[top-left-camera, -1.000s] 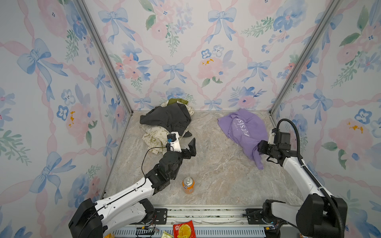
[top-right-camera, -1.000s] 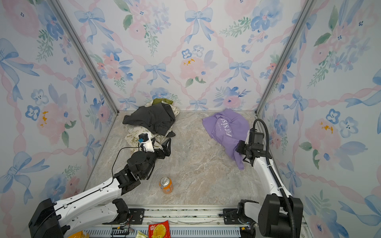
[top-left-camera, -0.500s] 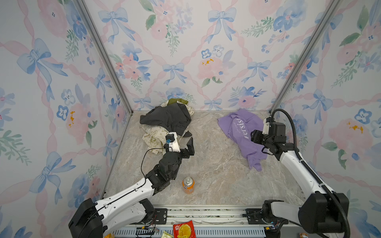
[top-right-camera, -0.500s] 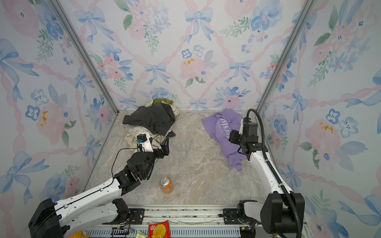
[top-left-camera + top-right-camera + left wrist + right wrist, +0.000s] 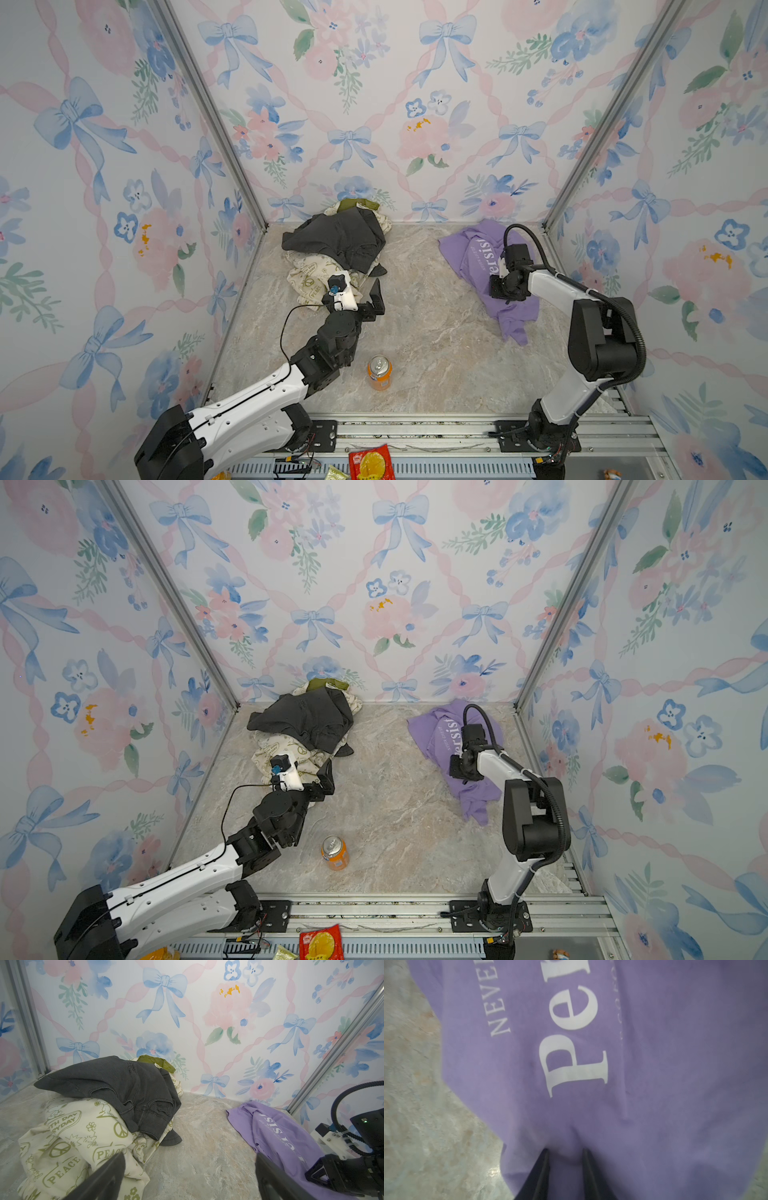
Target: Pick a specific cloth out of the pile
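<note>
Starting at the back-left corner of the table [image 5: 436,332], I see the pile [image 5: 332,249]: a dark grey garment [image 5: 336,241] thrown over a cream cloth with green prints [image 5: 309,278], with an olive scrap [image 5: 357,203] against the back wall. My left gripper [image 5: 190,1157] hovers just in front of that heap. Its jaws are spread wide with nothing between them, and they touch none of the fabric.

Near the front edge, about mid-table, an orange drink can [image 5: 379,372] stands upright, well apart from both heaps of fabric.

Towards the back-right corner lies the cloth [image 5: 469,253] I want, the lavender T-shirt. It is already clear of the pile, spread loosely on the marbled top, with one tail running toward the front. My right gripper [image 5: 565,1151] is down on it, just below the white "Persist" lettering [image 5: 575,1059]. The jaws stand narrow with no purple fabric pinched up between them yet. I can't tell how many layers they will hold.

I judge this shirt light, limp and not at all fragile. It will sag and stretch from any single hold, and its trailing tail will drag across the table. A gathered fold near the middle is the sensible place to grip. A flat single layer could slide out of the pads.
</note>
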Tool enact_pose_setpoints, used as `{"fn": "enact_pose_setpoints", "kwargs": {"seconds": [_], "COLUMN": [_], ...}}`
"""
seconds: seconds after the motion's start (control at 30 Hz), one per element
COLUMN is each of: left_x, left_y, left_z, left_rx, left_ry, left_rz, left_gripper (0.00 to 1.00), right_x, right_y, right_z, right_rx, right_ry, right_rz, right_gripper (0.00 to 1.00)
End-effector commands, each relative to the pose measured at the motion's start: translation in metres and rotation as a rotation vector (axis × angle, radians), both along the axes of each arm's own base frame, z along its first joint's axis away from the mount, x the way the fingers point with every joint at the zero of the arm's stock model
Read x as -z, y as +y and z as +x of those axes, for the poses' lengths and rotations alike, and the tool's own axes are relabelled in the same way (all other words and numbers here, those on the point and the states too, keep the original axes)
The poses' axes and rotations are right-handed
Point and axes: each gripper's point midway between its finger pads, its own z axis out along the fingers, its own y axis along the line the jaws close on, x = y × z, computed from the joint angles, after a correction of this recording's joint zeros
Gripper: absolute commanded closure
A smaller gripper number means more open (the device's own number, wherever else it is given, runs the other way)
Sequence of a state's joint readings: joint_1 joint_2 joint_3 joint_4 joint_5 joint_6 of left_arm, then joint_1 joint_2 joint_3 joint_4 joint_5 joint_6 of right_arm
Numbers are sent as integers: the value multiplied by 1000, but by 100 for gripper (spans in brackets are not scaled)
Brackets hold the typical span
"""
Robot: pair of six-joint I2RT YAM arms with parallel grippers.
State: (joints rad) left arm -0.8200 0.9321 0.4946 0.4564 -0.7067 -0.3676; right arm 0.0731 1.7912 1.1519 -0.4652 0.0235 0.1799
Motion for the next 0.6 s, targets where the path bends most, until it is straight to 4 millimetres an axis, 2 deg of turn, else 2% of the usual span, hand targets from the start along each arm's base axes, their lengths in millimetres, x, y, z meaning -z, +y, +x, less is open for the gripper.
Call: {"fn": "enact_pose_setpoints", "kwargs": {"seconds": [0.0,0.13,0.27,0.43,0.47,0.57], "left_x": [0,8,13,20,20,24], "left_y": [13,23,37,60,66,84], "left_z": [1,3,5,7,8,8], "left_rx": [-52,-94,-130,-192,-208,-268], "left_ry": [-14,-2,4,7,5,-1], "left_rz": [25,38,37,35,39,67], "left_gripper": [2,2,2,2,2,2], "right_x": [16,25,16,-28,-47,-81], "right_y": [-2,0,4,9,10,11], "right_z": [-14,-23,-23,-15,-13,-13], "right_rx": [-14,-12,-19,-19,-22,-24], "right_ry": [98,115,89,-55,-107,-211], "right_rz": [-8,10,36,67,68,65], "right_gripper": [71,70,69,61,59,46]}}
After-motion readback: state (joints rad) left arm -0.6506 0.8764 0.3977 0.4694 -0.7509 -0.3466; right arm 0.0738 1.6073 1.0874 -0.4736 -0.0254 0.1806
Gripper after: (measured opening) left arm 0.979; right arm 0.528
